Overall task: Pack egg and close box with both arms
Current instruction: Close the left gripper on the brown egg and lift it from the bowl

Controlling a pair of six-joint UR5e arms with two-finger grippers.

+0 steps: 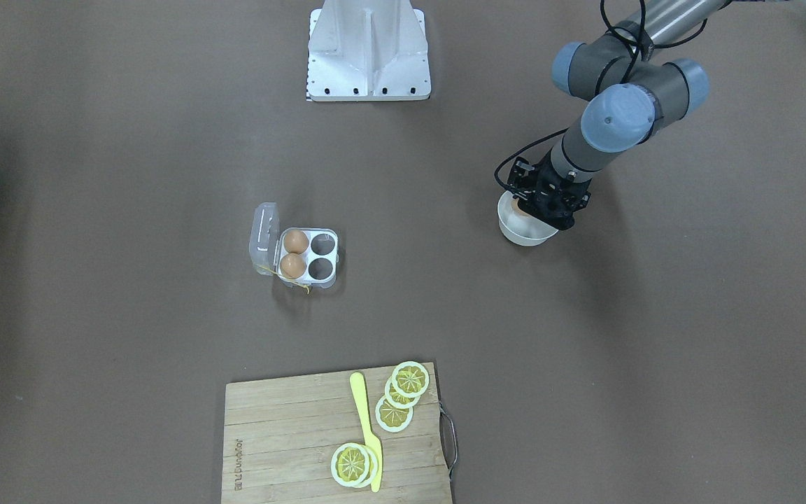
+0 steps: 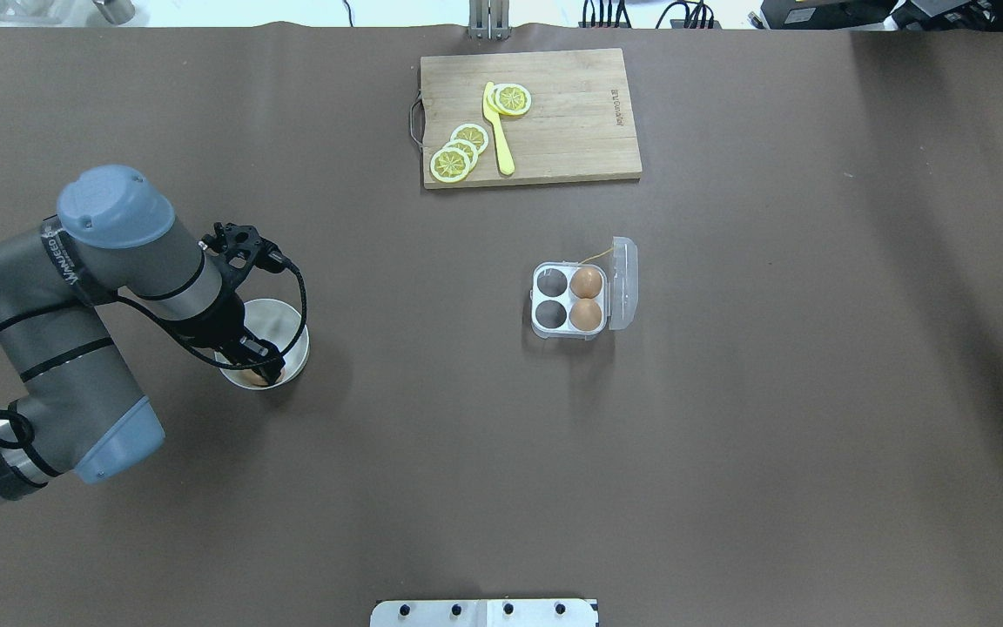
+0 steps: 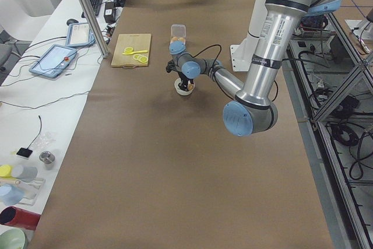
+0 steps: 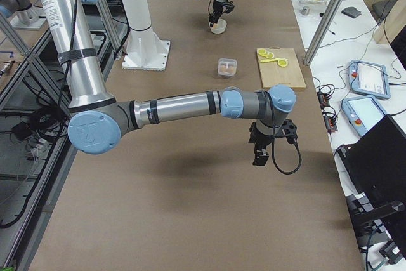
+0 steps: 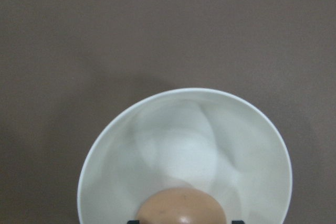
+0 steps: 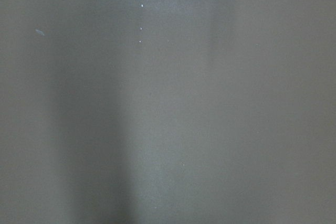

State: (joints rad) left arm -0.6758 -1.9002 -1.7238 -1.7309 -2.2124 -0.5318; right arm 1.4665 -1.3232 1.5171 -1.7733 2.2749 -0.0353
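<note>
The egg is light brown and sits low at the near side of a white bowl. My left gripper reaches down into the bowl, its black fingertips against both sides of the egg. The box is a clear four-cell case at the table's middle. Its lid stands open, and two brown eggs fill the cells by the hinge. My right gripper hangs above bare table far from the box. I cannot tell whether it is open or shut.
A wooden cutting board with lemon slices and a yellow knife lies at the far edge. The white stand is at the robot's side. A yellow string trails from the box.
</note>
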